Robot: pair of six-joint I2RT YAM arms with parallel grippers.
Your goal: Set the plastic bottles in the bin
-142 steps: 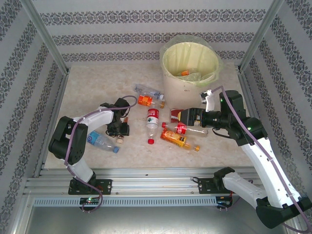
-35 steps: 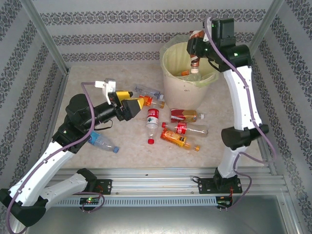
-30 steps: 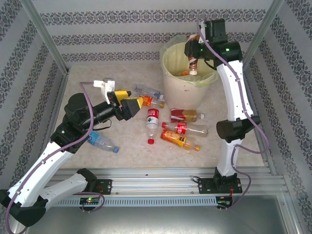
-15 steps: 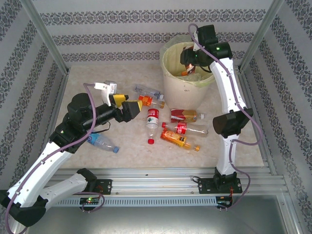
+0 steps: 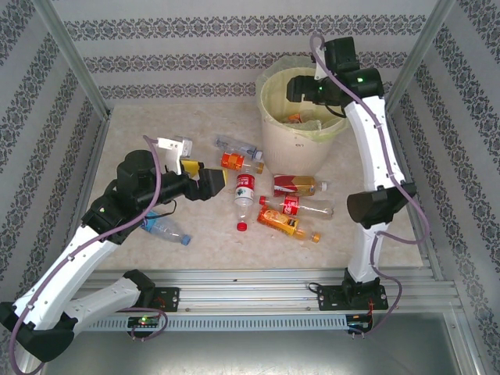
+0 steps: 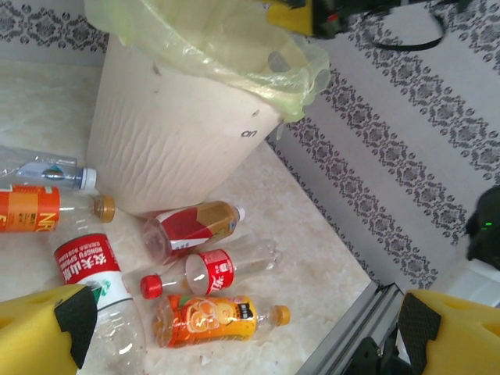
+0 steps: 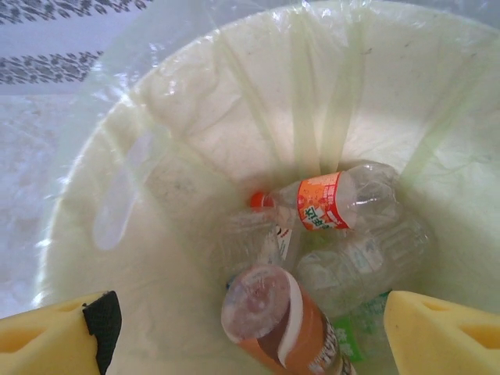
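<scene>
The right gripper is hanging over the mouth of the bin. Its 2 yellow fingers are spread wide and are gripping nothing. Directly beneath it, in the gap between the fingers and touching neither, a brown-labelled bottle is sitting inside the bin, turning its base toward the wrist camera. Deeper in the liner, an orange-labelled bottle with a red cap is resting on crushed clear bottles.

The left gripper is hovering above the table, its jaws wide apart and empty. It is pointing toward the bottles beside the bin. 7 bottles are lying on the table. A red-labelled water bottle and a tan-capped orange bottle are lying just beside its fingertips. A cola bottle and an orange juice bottle are lying farther right. A blue-labelled bottle is lying under the left arm, well apart from the rest.
</scene>
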